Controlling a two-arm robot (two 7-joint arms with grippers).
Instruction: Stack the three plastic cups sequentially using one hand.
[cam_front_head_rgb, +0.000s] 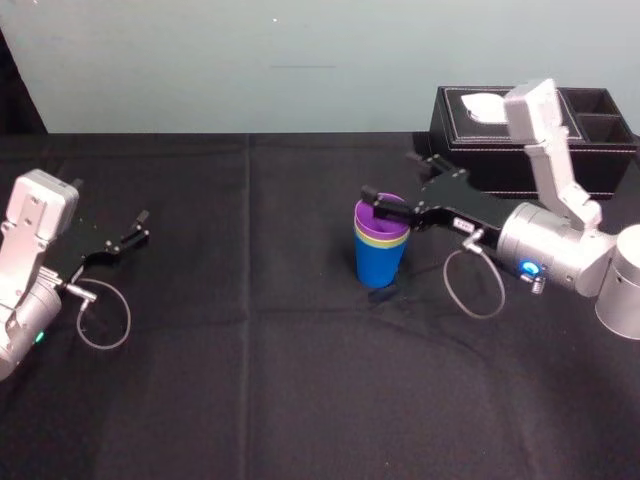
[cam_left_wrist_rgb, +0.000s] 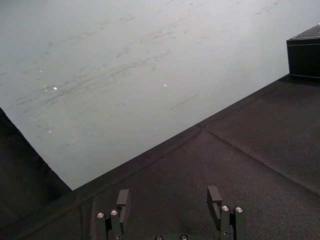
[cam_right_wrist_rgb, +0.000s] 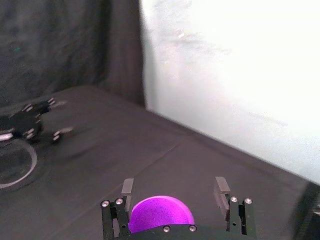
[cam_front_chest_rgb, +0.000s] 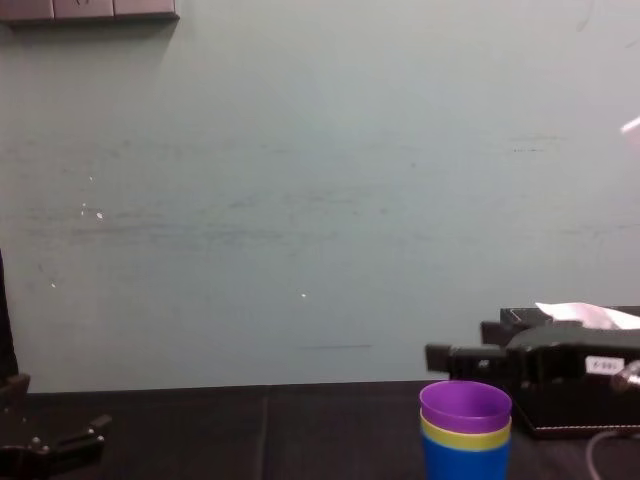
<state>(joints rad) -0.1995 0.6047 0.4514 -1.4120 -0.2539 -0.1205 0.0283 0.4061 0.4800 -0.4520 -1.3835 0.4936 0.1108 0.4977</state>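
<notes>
- Three cups stand nested in one stack near the middle of the black cloth (cam_front_head_rgb: 250, 360): the blue cup (cam_front_head_rgb: 380, 265) at the bottom, the yellow-green cup (cam_front_head_rgb: 381, 239) inside it, the purple cup (cam_front_chest_rgb: 465, 403) on top; of the upper two, little more than the rims shows.
- My right gripper (cam_right_wrist_rgb: 174, 187) reaches in from the right, held about level at the height of the purple rim; its jaws are apart and clamp nothing; one thin black finger lies across the mouth of the purple cup, the other stands clear towards the far side.
- All three cups are plain, smooth, tapered plastic; the cloth is matte with faint creases.
- My left gripper (cam_left_wrist_rgb: 168, 192) is parked at the left edge of the cloth, well apart from the stack; its jaws are apart too.
- Behind my right arm stands a black leather tissue box (cam_front_head_rgb: 480, 145) with a white tissue (cam_front_head_rgb: 487, 104) poking out; a thin cable (cam_front_head_rgb: 470, 290) loops from the right wrist just above the cloth; a pale wall (cam_front_chest_rgb: 300, 200) closes the back.
</notes>
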